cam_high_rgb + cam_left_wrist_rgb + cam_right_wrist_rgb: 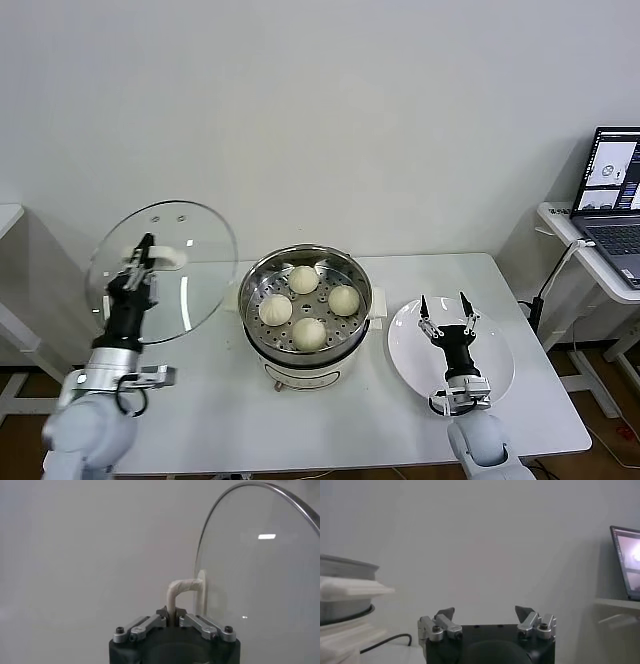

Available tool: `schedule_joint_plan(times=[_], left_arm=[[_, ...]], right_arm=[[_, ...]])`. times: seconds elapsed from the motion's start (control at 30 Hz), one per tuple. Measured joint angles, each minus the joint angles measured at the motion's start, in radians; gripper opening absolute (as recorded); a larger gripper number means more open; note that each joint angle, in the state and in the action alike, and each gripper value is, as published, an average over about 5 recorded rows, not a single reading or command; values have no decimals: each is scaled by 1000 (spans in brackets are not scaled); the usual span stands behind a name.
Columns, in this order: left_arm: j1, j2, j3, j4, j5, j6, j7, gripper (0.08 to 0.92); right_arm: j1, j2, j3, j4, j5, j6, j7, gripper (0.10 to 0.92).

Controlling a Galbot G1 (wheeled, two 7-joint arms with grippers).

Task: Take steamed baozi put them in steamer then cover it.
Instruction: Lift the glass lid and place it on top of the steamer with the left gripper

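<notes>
the steamer (307,330) stands at the middle of the white worktop (200,410), its lid off, and all four baozi lie on its perforated tray: one at the back (303,279), one to the steamer's right side (343,300), one at the front (309,333) and one to the left (275,309), each apart from the others. left of the steamer and above the worktop, the cover (165,270) is held up in the air, tilted almost on edge, its lower rim near the steamer's left side but not touching it. the left gripper (143,258) is clamped tight on the cover's cream-white handle (170,258); in the left wrist view the same gripper (171,616) pinches the bent bar of the handle (181,591) between its fingers (192,622), and the glass of the cover (265,570) stands beside it with the metal rim arching overhead. right of the steamer lies a flat white plate (495,370) on the worktop, with nothing on it. the right gripper (445,310) hovers over that plate, pointing away from the robot, its jaws spread wide and holding nothing; the right wrist view shows the gripper (485,615) with a clear gap between its fingers (445,616), and the steamer's side (342,587) off at one edge. farther right of the steamer, past the worktop's end, an open laptop (610,200) sits on a separate small table (560,225).
</notes>
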Motion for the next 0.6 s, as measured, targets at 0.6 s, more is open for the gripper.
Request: schedule_joint_plan(times=[0.6], left_arm=[[-212, -159, 443, 92, 202, 277, 216, 187]], right_arm=[[22, 16, 24, -47, -18, -13, 1, 823]])
